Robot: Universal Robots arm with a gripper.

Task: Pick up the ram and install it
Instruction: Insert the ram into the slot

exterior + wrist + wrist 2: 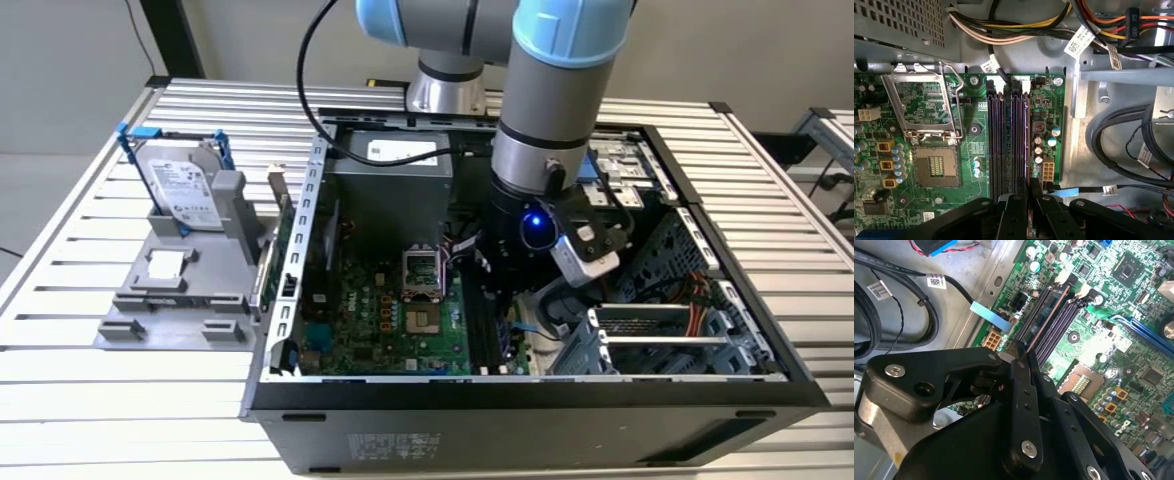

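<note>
The gripper (pixel 1021 357) is matt black plastic or coated metal, fastened with bright steel screws. Clamped between its fingers (pixel 1024 405), the ram (pixel 1046 320) shows a thin, smooth edge. Around the ram, the motherboard (pixel 944 200) is glossy green laminate with shiny solder points and dark plastic slots (pixel 996 140). Beside the motherboard, the computer case (pixel 534 400) is dull grey sheet metal inside and matt black outside. The cables (pixel 1114 135) near it have smooth black rubbery jackets with paper labels. Outside the case, the hard drive (pixel 184 185) has brushed silver metal in a blue plastic frame, on a ribbed aluminium table (pixel 120 400).
</note>
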